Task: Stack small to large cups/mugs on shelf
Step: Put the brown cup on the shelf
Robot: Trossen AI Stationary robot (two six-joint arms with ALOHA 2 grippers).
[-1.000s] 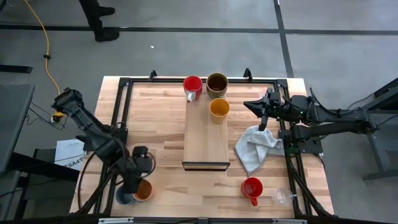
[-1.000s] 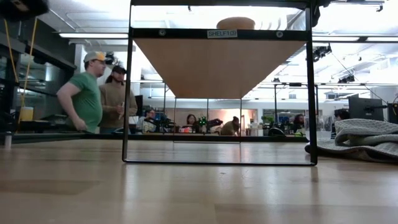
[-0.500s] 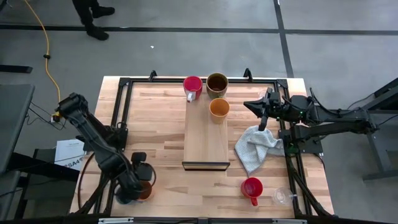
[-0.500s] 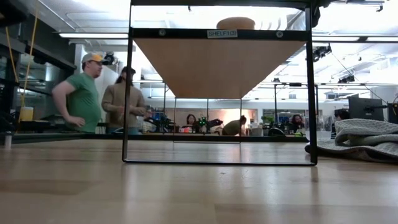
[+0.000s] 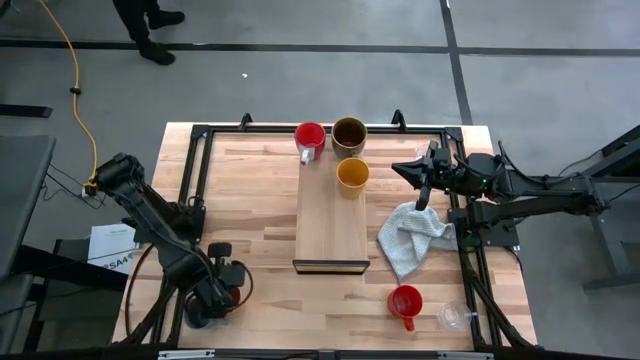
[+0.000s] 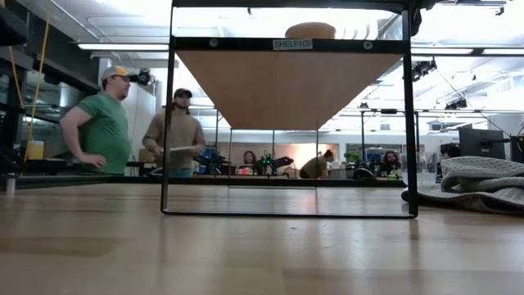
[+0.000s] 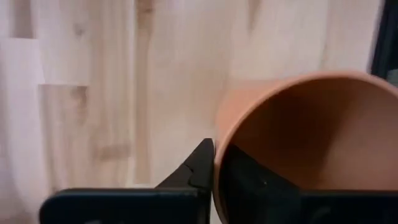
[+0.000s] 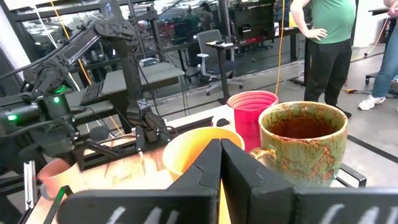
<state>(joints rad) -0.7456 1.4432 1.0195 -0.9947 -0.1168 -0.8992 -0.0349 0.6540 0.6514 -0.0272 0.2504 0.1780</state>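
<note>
Plank-patterned surface (image 5: 250,200), with shelf (image 5: 330,225) at centre. Left fingers (image 7: 202,168) clamped over orange cup (image 7: 305,137) rim, near shelf's front-left. Right gripper (image 5: 408,172) idle beside shelf, fingers together. Risk: thin rim grip, cup could slip.

Grey concrete floor (image 5: 300,80) around the table, crossed by dark seam lines; yellow cable (image 5: 72,60) trails across it at the left; a person's legs (image 5: 145,25) at the top edge. Low view: open workshop, bright ceiling strip lights (image 6: 123,47), person in a green shirt and cap (image 6: 102,123) at left beside a person in a tan top (image 6: 182,135); more people seated at desks far back (image 6: 311,166); dark monitor (image 6: 483,143) at right. Right wrist view: glass partitions, office chair (image 8: 208,59), black desks (image 8: 245,40).
</note>
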